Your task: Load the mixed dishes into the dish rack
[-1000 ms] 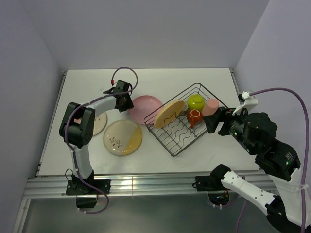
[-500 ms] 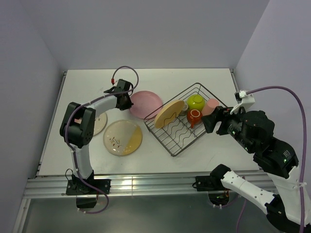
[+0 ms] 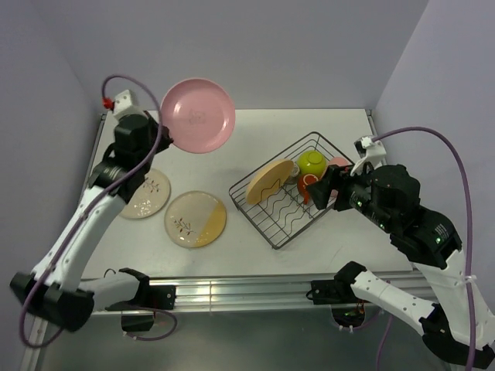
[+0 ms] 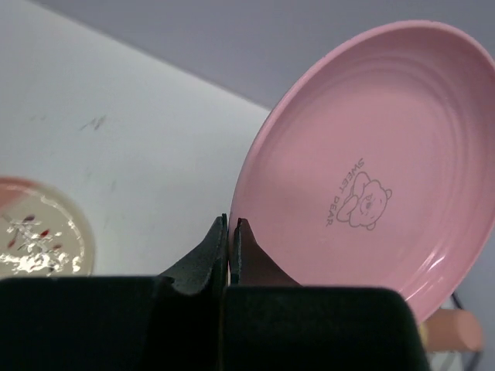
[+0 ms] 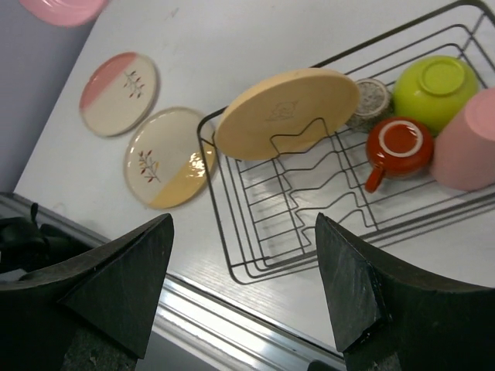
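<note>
Pinch first: your left gripper has its jaws nearly together on the lower rim of the pink plate. The plate is held tilted high above the table's far left, its bear-printed side toward the wrist camera. From there the dish rack lies to the right and down, well apart from the plate. It sits cornerwise on the table, so its wavy divider wires run on a diagonal.

The tan plate leans in the rack's left end, with free slots just beside it toward the near side. You will likely need to line the pink plate's edge up with those wires before lowering.

Your right gripper is nearer the rack, spread wide and carrying nothing. It hangs by the lime-green bowl, red mug and salmon cup. Two twig-patterned plates lie left of the rack.
</note>
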